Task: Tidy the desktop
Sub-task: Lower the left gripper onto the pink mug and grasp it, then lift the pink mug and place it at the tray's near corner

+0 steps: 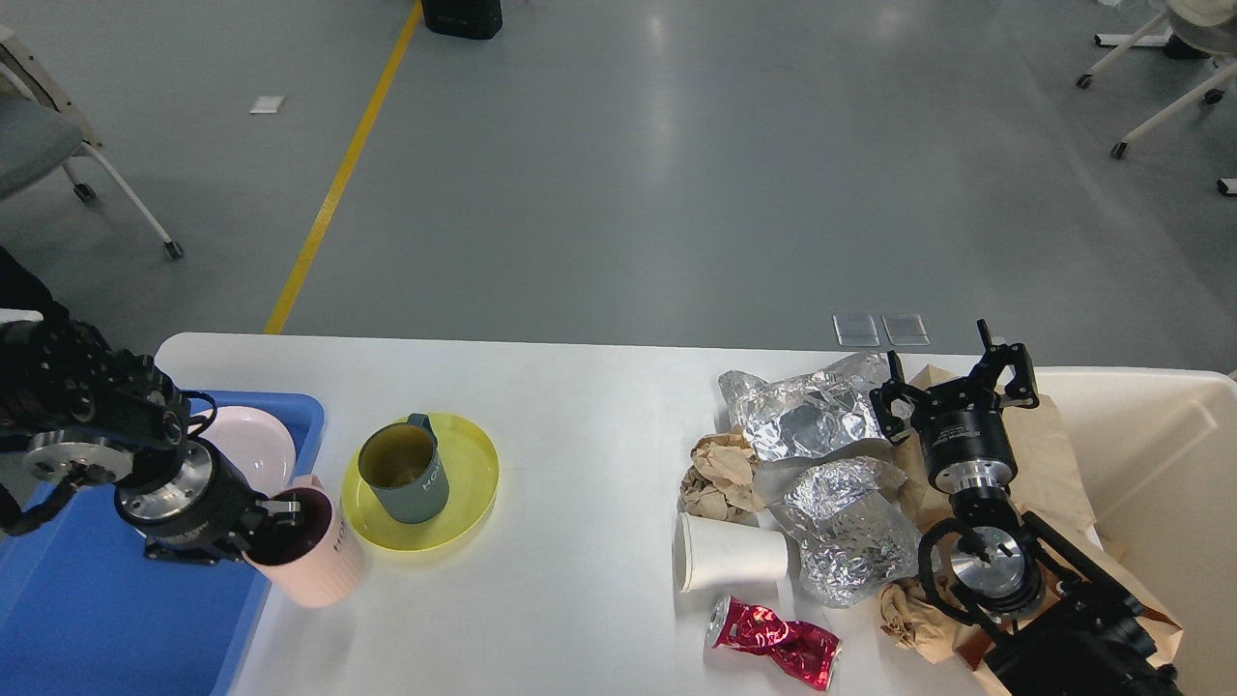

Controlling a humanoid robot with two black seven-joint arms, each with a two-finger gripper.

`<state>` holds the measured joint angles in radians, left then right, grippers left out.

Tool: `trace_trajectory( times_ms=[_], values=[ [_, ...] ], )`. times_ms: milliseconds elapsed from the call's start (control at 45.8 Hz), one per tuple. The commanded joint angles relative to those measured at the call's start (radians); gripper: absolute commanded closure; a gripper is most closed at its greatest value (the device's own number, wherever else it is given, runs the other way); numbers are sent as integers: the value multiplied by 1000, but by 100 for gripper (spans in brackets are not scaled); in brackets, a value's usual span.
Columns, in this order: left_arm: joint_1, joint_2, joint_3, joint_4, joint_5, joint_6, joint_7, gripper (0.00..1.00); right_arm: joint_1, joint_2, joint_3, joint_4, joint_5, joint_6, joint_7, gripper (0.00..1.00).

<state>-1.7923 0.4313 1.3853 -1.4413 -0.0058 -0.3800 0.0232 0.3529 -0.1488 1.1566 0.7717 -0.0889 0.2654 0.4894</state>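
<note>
Pink ribbed plastic makes the mug [307,549] that the left claw [273,515] grips by its rim, one finger inside the dark opening. This mug is tilted and is held in the air above the border between the blue tray [116,619] and the white desk [570,435]. The desk is wide, smooth and matte, with rounded corners, and it fills the lower half of the view. A pale pink round plate [253,447] lies in the tray, partly hidden by the left arm.

Near the tray stands a yellow translucent plate [464,493], and on it a grey-green mug [404,474] is upright, with a brownish inside.

On the right part of the desk the things are crumpled. Two pieces of shiny silver foil [807,416] lie wrinkled, one behind the other. Brown paper balls [720,474] are beside them. A white paper cup [730,553] lies on its side, and a crushed red can [773,646] is in front of it. Flat brown paper [1049,454] hangs over the edge of the cream plastic bin [1160,435] at the right.

The right claw [957,382] is black and stands open above the foil and the brown paper, holding nothing.

Behind the desk the floor [618,174] is grey and glossy, with a yellow line [343,174] across it. Chairs on wheels [58,126] stand at both sides.
</note>
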Motion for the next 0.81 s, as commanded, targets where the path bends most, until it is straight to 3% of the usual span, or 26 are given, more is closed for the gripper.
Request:
trace_trajectory(
  times_ms=[0,153,328,524,786],
  values=[
    [-238,24,70,-132,0,-59,6,100,0,0,0,0,0,0,0,0],
    [-571,11,168,-200,0,-279,4,100,0,0,0,0,0,0,0,0],
    [-760,-19,193,-202,1,-464,-8,100,0,0,0,0,0,0,0,0],
    [-765,-59,190,-202,6,-462,-12,100,0,0,0,0,0,0,0,0],
    [-642,75,193,-156,104,-407,-14,100,-2,0,0,1,0,0,0,0]
  ],
)
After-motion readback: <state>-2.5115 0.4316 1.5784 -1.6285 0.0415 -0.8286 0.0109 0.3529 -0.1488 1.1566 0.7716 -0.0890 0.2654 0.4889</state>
